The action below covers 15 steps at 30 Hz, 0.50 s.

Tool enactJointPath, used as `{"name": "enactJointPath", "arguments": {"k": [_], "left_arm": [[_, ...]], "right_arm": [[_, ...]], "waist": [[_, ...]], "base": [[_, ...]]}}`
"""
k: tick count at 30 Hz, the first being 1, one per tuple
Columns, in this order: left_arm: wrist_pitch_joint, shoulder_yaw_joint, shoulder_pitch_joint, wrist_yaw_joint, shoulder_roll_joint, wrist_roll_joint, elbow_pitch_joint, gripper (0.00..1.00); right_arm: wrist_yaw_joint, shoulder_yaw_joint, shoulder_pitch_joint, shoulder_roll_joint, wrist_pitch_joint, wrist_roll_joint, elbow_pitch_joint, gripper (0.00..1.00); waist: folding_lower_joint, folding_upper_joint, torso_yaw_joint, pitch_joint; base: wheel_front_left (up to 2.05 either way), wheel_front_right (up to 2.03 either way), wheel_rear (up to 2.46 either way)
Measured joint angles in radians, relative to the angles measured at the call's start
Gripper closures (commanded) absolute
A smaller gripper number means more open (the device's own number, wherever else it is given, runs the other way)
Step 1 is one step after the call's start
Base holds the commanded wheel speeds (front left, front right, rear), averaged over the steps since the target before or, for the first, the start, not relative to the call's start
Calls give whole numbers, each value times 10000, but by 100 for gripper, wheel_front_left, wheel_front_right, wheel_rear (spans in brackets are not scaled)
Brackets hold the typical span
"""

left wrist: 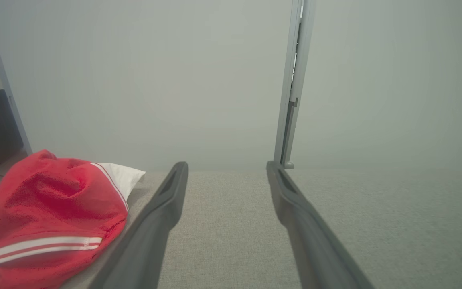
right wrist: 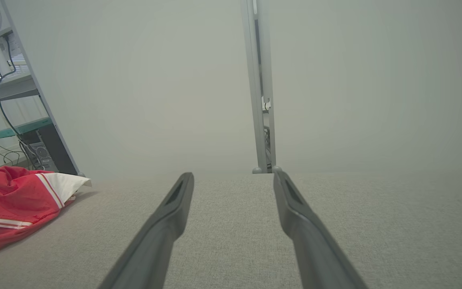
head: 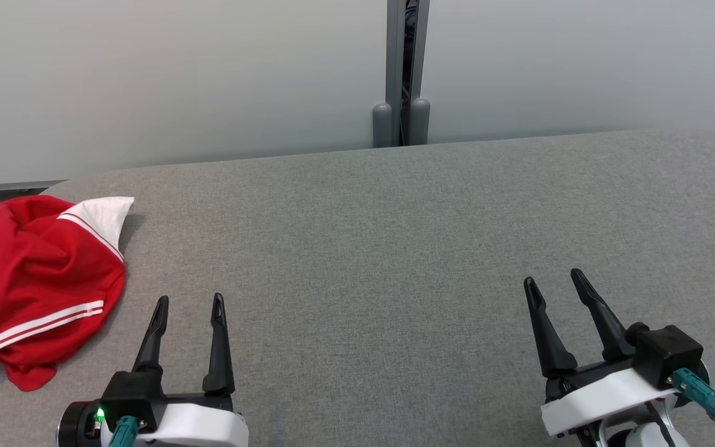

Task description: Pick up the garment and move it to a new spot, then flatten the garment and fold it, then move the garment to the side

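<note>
The garment (head: 35, 279) is a red piece with white stripes and a white panel, lying crumpled at the far left of the grey fabric surface (head: 395, 248). It also shows at the lower left of the left wrist view, garment (left wrist: 46, 212), and at the left edge of the right wrist view, garment (right wrist: 10, 200). My left gripper (head: 190, 301) stands open just right of the garment, apart from it, nothing between its fingers. My right gripper (head: 553, 279) is open over the bare right side, far from the garment. Left gripper (left wrist: 227, 166) and right gripper (right wrist: 233, 174) point toward the back wall.
A pale wall with a grey vertical post (head: 402, 74) runs behind the surface. The surface's back edge curves off at the left behind the garment. A shelf frame with cables and dark equipment (right wrist: 22, 132) stands beyond the left end.
</note>
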Motion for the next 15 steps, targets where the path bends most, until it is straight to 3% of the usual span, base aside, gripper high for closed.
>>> {"name": "enactJointPath", "arguments": {"k": [15], "left_arm": [[-272,-48,130,109,-13,1070,-142,0]], "right_arm": [[0,128,113,-23,-332,-1045,-167,0]], "waist": [[0,0,-74,39]], "base": [[0,0,0]]}}
